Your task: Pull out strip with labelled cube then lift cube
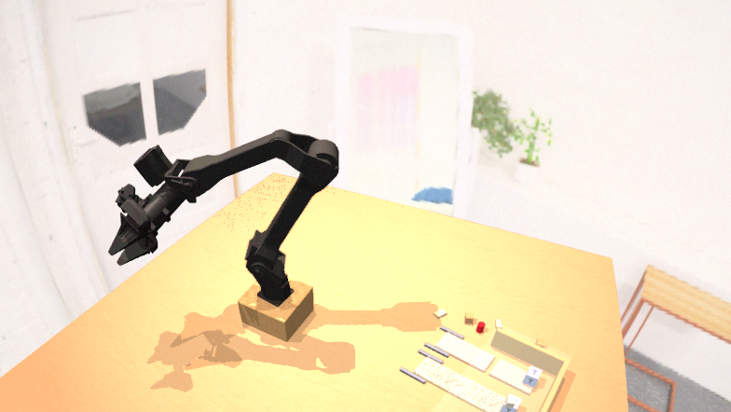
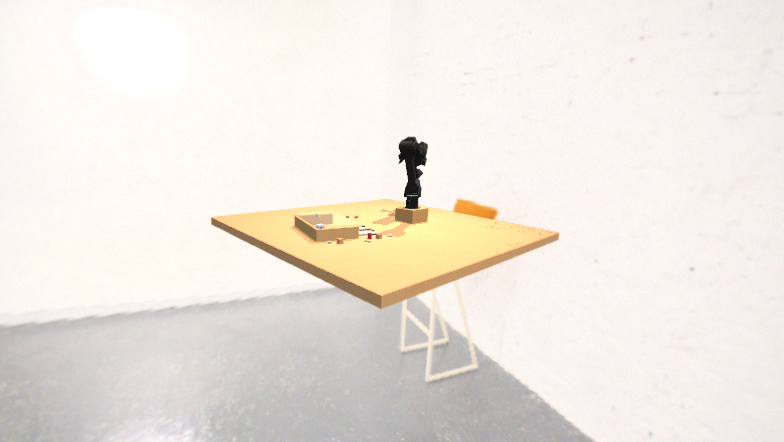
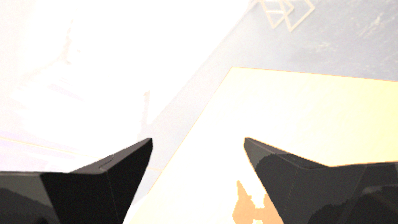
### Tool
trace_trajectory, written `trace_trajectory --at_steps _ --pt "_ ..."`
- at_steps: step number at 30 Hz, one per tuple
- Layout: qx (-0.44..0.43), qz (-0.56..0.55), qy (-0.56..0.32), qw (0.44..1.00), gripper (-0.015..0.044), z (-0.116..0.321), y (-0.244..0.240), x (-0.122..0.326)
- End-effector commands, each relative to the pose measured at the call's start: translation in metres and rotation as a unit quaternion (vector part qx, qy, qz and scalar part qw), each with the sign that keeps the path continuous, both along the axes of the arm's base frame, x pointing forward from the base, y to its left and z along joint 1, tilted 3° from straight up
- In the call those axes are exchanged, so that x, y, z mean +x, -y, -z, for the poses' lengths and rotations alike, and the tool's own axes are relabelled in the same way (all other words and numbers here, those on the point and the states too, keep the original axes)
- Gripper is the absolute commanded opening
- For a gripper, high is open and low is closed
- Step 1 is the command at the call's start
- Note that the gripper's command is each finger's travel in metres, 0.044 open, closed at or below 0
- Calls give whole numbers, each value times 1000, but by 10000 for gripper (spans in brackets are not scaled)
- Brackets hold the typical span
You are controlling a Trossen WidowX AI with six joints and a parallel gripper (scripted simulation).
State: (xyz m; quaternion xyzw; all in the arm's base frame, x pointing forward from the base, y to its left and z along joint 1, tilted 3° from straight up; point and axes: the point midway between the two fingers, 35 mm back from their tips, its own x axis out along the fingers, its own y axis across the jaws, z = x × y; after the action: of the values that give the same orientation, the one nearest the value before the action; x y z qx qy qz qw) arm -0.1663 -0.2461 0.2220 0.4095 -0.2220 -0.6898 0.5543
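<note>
Jaws of the black parallel-jaw gripper stood wide, empty, well apart from the pale strips, apparently pointing away.

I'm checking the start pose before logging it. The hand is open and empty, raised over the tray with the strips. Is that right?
Not quite. The hand is open and empty, but it hangs past the table's edge on the far side of the base from the tray and strips, as the top view shows.

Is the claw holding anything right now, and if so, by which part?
Nothing is held. The claw is wide open in the air near the table edge, far from the strips.
</note>
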Motion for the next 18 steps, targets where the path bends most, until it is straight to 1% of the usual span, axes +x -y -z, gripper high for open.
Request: trace_trajectory --at_steps 1,3,10,18 --pt "1 -3 -1 1000 400 0 1 2" --pt "6 -27 -9 1000 400 2 11 15" --pt "29 -153 -55 986 400 13 47 95" --pt "32 -305 -125 944 400 23 57 197"
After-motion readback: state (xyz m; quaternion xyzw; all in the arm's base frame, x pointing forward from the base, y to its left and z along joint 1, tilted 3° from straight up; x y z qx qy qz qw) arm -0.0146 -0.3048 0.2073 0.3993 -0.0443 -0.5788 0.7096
